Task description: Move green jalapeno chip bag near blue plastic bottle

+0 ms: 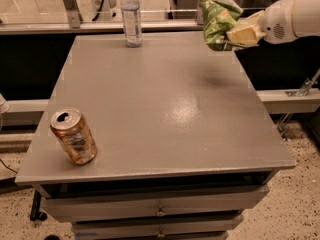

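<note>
Camera view | bottle (131, 19) upright, counter (165, 99) back | can (73, 136) front-left, upright | tool (235, 34) clamped on bag (216, 19), airborne back-right

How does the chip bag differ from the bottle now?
The bag hangs in the air, held by the gripper over the table's far right corner; the bottle stands on it at the far edge. The bag is green and crumpled; the bottle is clear. Both are at the far side.
</note>
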`<state>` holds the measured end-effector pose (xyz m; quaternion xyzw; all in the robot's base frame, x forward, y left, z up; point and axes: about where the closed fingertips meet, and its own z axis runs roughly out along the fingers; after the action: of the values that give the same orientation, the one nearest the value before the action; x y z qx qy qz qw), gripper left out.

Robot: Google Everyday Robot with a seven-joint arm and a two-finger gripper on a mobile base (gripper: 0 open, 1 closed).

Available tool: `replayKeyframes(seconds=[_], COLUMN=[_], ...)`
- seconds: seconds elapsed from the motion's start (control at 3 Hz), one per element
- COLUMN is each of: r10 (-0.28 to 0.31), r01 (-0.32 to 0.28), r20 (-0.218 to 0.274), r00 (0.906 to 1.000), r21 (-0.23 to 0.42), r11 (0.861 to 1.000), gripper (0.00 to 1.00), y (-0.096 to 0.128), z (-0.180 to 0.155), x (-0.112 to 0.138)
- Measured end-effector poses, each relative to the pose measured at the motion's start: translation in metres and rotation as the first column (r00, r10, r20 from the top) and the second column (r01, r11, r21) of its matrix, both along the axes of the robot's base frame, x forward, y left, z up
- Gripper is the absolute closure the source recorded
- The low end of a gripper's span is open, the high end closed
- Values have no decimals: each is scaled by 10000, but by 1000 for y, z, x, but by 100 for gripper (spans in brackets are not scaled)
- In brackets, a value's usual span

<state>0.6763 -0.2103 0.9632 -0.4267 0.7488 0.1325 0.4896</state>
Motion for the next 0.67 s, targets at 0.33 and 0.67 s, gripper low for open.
replayKeyframes(seconds=[0.33,0.67], r10=[561,832], r01=[-564,-836], r20=[211,144], r00=[9982,9964], r21=[162,241], r11=[9983,9962], gripper=[100,100], y=[46,83], z=[-13,-38], x=[36,79])
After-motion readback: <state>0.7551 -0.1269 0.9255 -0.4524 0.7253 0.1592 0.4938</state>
